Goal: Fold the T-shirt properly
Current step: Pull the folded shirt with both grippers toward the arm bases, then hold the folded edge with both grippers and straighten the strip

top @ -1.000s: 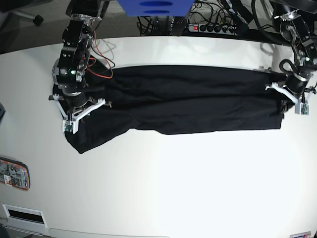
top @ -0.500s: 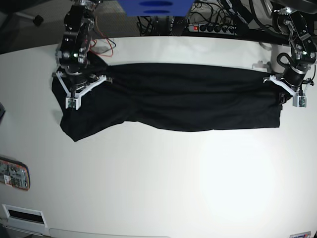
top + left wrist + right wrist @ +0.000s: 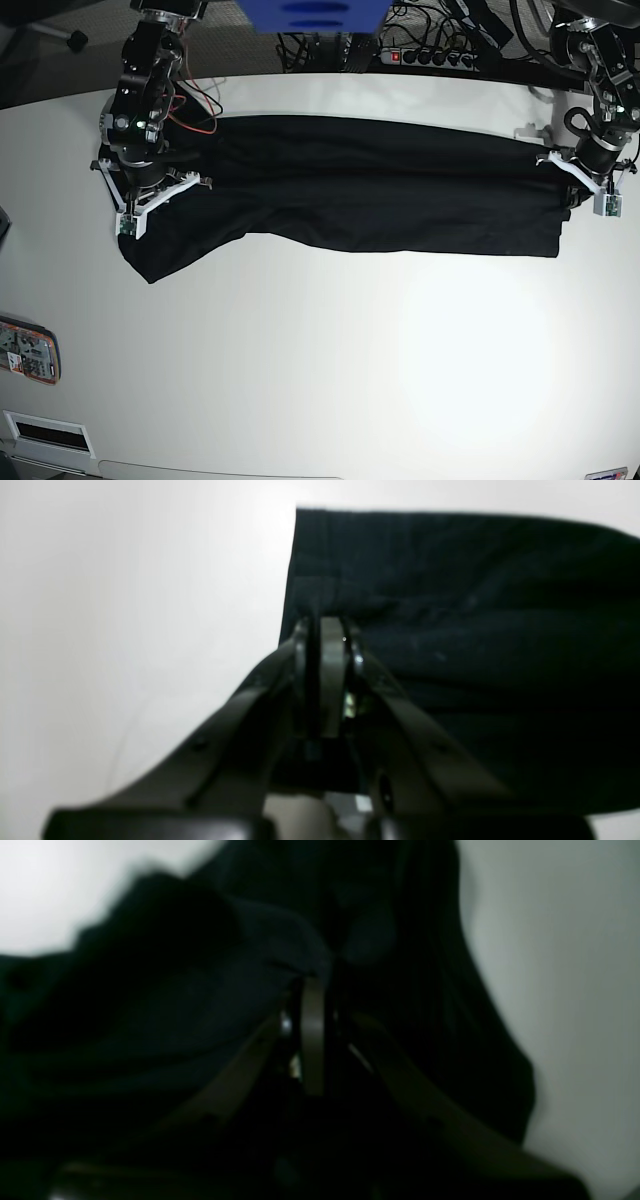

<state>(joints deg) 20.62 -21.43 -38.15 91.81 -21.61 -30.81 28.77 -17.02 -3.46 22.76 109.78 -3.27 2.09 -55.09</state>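
Note:
The black T-shirt (image 3: pixel 360 195) lies stretched as a long band across the far half of the white table (image 3: pixel 330 370). One end sags toward the front at the left, and the other ends in a straight edge at the right. My right gripper (image 3: pixel 160 195) is at the band's left end, shut on a bunch of the T-shirt (image 3: pixel 240 990), as the right gripper (image 3: pixel 312 985) close-up shows. At the right end my left gripper (image 3: pixel 570 195) pinches the T-shirt (image 3: pixel 475 630) near its straight edge, where the left gripper (image 3: pixel 325 630) has its jaws pressed together on the cloth.
Behind the table are a power strip (image 3: pixel 430 55), tangled cables and a blue object (image 3: pixel 310 15). Red wires (image 3: pixel 195 100) hang by the arm on the left. An orange-edged device (image 3: pixel 28 350) and a white plate (image 3: pixel 45 435) sit at the table's front-left edge.
Both grippers have drawn the T-shirt toward the table's far edge. The arm on the left moved farther, and the band now lies straighter and flatter.

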